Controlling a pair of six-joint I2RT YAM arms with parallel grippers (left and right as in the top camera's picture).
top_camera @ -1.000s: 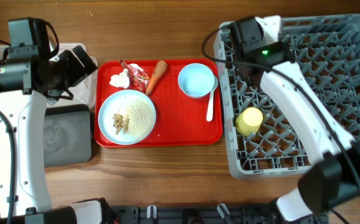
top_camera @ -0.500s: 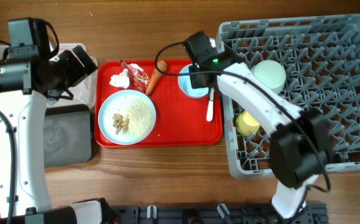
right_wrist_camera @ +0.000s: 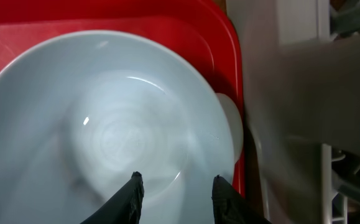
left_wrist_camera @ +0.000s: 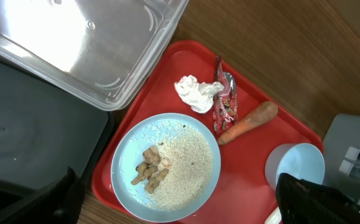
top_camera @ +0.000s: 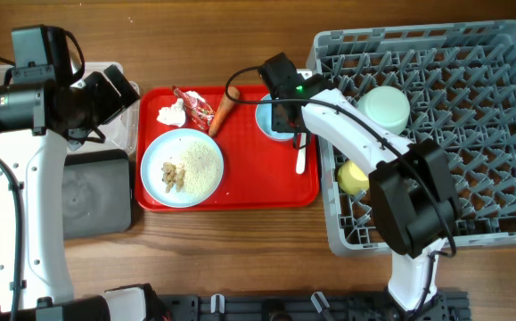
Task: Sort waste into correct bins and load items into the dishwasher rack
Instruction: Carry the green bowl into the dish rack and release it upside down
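- The right gripper [right_wrist_camera: 176,190] hangs low over the blue bowl [right_wrist_camera: 105,118], its fingers a little apart and holding nothing. It looks lined up to grip the near rim.
- The bowl sits on the red tray [top_camera: 275,189] beside the spoon [top_camera: 300,157], next to the rack [top_camera: 471,134].
- The green bowl [top_camera: 384,107] and cup [top_camera: 354,176] already stand among the rack's pegs.
- The left gripper [left_wrist_camera: 178,186] is spread wide and empty above the edge of the clear plastic container. The wrapper [top_camera: 195,107], tissue [top_camera: 172,114] and carrot [top_camera: 223,109] are unsorted.
- A second ago the right arm was at the rack's far corner. It has since swung over to the tray, and the green bowl now rests in the rack.
- The left arm has not moved.
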